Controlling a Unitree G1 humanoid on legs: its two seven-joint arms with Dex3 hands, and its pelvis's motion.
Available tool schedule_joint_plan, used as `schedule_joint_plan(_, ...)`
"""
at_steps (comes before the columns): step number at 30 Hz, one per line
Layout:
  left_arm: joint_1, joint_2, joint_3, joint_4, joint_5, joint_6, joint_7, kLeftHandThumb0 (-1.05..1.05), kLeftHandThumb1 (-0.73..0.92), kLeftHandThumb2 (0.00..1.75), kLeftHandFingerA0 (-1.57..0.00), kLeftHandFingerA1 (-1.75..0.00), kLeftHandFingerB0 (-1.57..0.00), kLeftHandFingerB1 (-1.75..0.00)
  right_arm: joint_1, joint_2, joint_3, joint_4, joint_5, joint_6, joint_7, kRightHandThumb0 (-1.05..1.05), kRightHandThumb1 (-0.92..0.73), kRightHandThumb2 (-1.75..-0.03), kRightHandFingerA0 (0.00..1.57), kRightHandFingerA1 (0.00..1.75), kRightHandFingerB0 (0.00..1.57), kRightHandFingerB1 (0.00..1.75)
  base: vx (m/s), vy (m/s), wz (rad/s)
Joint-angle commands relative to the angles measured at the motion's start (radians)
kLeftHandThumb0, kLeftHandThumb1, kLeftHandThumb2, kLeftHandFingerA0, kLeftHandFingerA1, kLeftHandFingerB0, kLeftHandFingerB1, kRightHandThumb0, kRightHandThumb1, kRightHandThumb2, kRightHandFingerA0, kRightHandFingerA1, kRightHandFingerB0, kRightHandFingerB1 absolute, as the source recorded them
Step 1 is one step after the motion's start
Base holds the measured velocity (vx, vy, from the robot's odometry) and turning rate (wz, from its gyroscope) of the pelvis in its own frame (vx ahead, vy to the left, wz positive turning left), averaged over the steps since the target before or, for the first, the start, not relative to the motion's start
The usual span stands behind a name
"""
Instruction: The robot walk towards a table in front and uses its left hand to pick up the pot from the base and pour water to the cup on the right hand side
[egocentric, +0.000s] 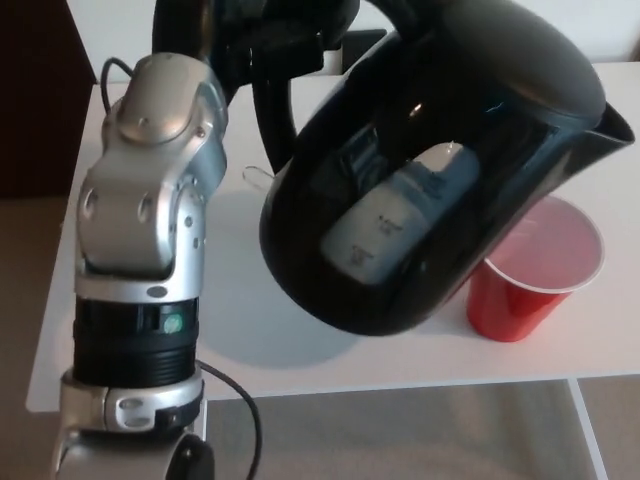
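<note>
A big black kettle (440, 170) hangs in the air over the white table (250, 330), tilted with its spout (615, 125) pointing right and down above the red cup (535, 270). My left hand (265, 35) is shut on the kettle's handle at the top of the picture, with the silver forearm (150, 200) rising from the lower left. The cup stands upright near the table's front right edge, partly hidden behind the kettle's body. No water stream can be made out. My right hand does not show.
A small black block (362, 40) sits at the table's far edge against the white wall. A dark cabinet (35, 90) stands to the left. Floor shows below the table's front edge (400, 375).
</note>
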Motion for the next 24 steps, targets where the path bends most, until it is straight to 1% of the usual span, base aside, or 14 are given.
schedule_joint_plan(1, -0.035, 0.083, -0.100, 0.039, 0.171, -0.166, 0.107, -0.14, 0.78, 0.69, -1.16, -1.24, -0.81, -1.10, -0.003, -0.008, -0.011, -0.017, 0.017, 0.043, -0.003, -0.57, -0.27, -0.66, 0.96, 0.78, 0.72, 0.70, 0.00, 0.000, 0.00)
schedule_joint_plan(2, -0.035, 0.088, -0.106, 0.042, 0.174, -0.171, 0.111, -0.14, 0.78, 0.69, -1.16, -1.24, -0.81, -1.10, -0.003, -0.008, -0.011, -0.019, 0.017, 0.044, -0.003, -0.57, -0.27, -0.66, 0.96, 0.78, 0.72, 0.70, 0.00, 0.000, 0.00)
schedule_joint_plan(3, -0.035, 0.135, -0.166, 0.075, 0.255, -0.244, 0.150, -0.14, 0.81, 0.64, -1.17, -1.25, -0.80, -1.06, -0.003, -0.008, -0.003, -0.012, 0.004, 0.021, -0.014, -0.56, -0.28, -0.67, 0.97, 0.77, 0.74, 0.70, 0.00, 0.000, 0.00)
schedule_joint_plan(4, -0.038, 0.148, -0.179, 0.083, 0.274, -0.253, 0.162, -0.15, 0.82, 0.64, -1.17, -1.25, -0.81, -1.05, -0.006, -0.008, 0.001, -0.010, -0.002, 0.014, -0.019, -0.59, -0.21, -0.82, 0.93, 0.82, 0.71, 0.75, 0.00, 0.000, 0.00)
schedule_joint_plan(5, -0.040, 0.154, -0.184, 0.086, 0.277, -0.256, 0.169, -0.15, 0.82, 0.64, -1.17, -1.25, -0.81, -1.05, -0.007, -0.008, 0.002, -0.009, -0.004, 0.012, -0.020, -0.59, -0.21, -0.82, 0.93, 0.82, 0.71, 0.75, 0.00, 0.000, 0.00)
schedule_joint_plan(6, -0.043, 0.164, -0.193, 0.092, 0.289, -0.263, 0.178, -0.15, 0.83, 0.66, -1.14, -1.27, -0.82, -1.03, -0.010, -0.009, 0.002, -0.007, -0.003, 0.011, -0.018, -0.55, -0.28, -0.72, 0.96, 0.78, 0.71, 0.71, 0.00, 0.000, 0.00)
schedule_joint_plan(9, -0.052, 0.190, -0.217, 0.108, 0.316, -0.276, 0.205, -0.14, 0.82, 0.67, -1.14, -1.28, -0.83, -0.98, -0.018, -0.008, 0.000, 0.001, 0.001, 0.006, -0.010, -0.56, -0.25, -0.73, 0.95, 0.79, 0.72, 0.72, 0.00, 0.000, 0.00)
schedule_joint_plan(10, -0.051, 0.204, -0.224, 0.113, 0.327, -0.288, 0.212, -0.14, 0.81, 0.67, -1.15, -1.28, -0.83, -0.98, -0.019, -0.008, 0.006, 0.003, -0.006, -0.001, -0.014, -0.60, -0.27, -0.69, 0.97, 0.78, 0.72, 0.71, 0.00, 0.000, 0.00)
schedule_joint_plan(12, -0.046, 0.226, -0.241, 0.117, 0.351, -0.303, 0.222, -0.16, 0.80, 0.66, -1.16, -1.30, -0.83, -0.99, -0.016, -0.010, 0.013, 0.001, -0.014, -0.014, -0.015, -0.65, -0.29, -0.68, 0.99, 0.78, 0.73, 0.72, 0.00, 0.000, 0.00)
schedule_joint_plan(13, -0.043, 0.242, -0.254, 0.117, 0.368, -0.312, 0.228, -0.18, 0.80, 0.66, -1.15, -1.32, -0.81, -1.06, -0.017, -0.011, 0.016, 0.003, -0.016, -0.014, -0.016, -0.61, -0.30, -0.67, 1.00, 0.77, 0.72, 0.71, 0.00, 0.000, 0.00)
schedule_joint_plan(20, -0.022, 0.298, -0.292, 0.107, 0.412, -0.357, 0.237, -0.20, 0.79, 0.66, -1.13, -1.34, -0.80, -1.08, -0.026, -0.016, 0.015, 0.012, -0.011, -0.001, -0.018, -0.62, -0.29, -0.65, 1.00, 0.77, 0.72, 0.70, 0.00, 0.000, 0.00)
schedule_joint_plan(22, -0.013, 0.314, -0.302, 0.104, 0.423, -0.386, 0.240, -0.18, 0.80, 0.66, -1.12, -1.34, -0.81, -1.04, -0.026, -0.017, 0.016, 0.014, -0.013, -0.011, -0.013, -0.65, -0.27, -0.66, 0.99, 0.79, 0.72, 0.72, 0.00, 0.000, 0.00)
schedule_joint_plan(23, -0.009, 0.317, -0.305, 0.096, 0.426, -0.383, 0.237, -0.18, 0.80, 0.65, -1.11, -1.36, -0.79, -1.09, -0.026, -0.018, 0.017, 0.014, -0.014, -0.012, -0.014, -0.68, -0.27, -0.67, 1.00, 0.79, 0.71, 0.71, 0.00, 0.000, 0.00)
schedule_joint_plan(24, -0.007, 0.318, -0.306, 0.092, 0.427, -0.382, 0.236, -0.18, 0.80, 0.65, -1.11, -1.36, -0.79, -1.09, -0.026, -0.018, 0.018, 0.014, -0.014, -0.012, -0.014, -0.68, -0.27, -0.67, 1.00, 0.79, 0.71, 0.71, 0.00, 0.000, 0.00)
